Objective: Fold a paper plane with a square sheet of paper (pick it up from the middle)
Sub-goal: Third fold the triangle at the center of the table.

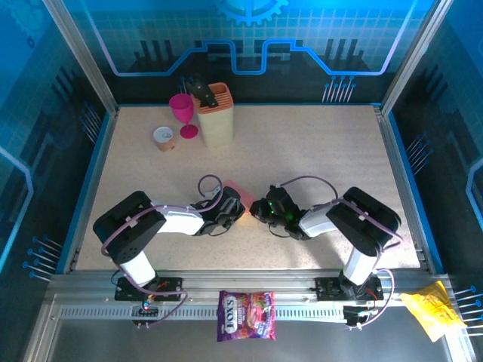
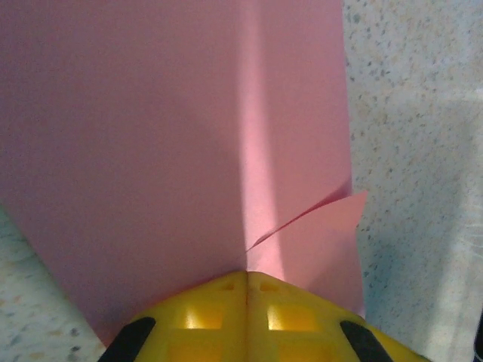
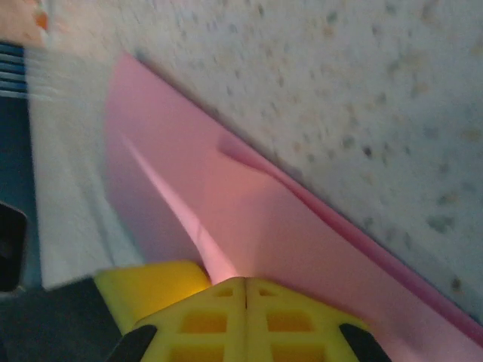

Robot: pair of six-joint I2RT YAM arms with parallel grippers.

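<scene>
The square sheet of paper (image 1: 235,191) is plain pink and lies near the table's middle, mostly covered by both grippers. My left gripper (image 1: 240,212) is shut on the sheet (image 2: 166,136); its yellow jaws meet at a lengthwise crease, and a loose folded flap (image 2: 332,226) sticks out on the right. My right gripper (image 1: 258,210) faces it, almost touching. Its jaws are also shut on the sheet (image 3: 287,226), where a raised fold runs away from them and layered edges lie along the table.
At the back left stand a beige knife block (image 1: 216,115), a pink goblet (image 1: 183,113) and a small cup (image 1: 164,136). A purple candy bag (image 1: 246,315) and a yellow wrapper (image 1: 434,305) lie on the front rail.
</scene>
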